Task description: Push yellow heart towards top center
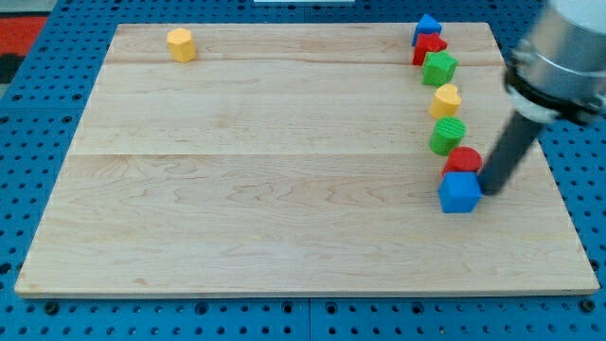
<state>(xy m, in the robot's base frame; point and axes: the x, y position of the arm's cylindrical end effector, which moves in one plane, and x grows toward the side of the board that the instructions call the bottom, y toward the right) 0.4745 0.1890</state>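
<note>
Here my tip, a clawless rod, touches the blue cube; yellow heart apart.

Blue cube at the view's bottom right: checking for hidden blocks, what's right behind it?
Behind the blue cube sits a red block, its lower part covered. My tip is beside the cube's right.

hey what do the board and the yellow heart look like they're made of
Board: looks like light wood with a smooth matte finish; grain lines and plank seams show. Yellow heart: probably plastic or painted, since its colour is uniform and grainless; too small to be sure. My tip is at the view's right of the blue block.
</note>
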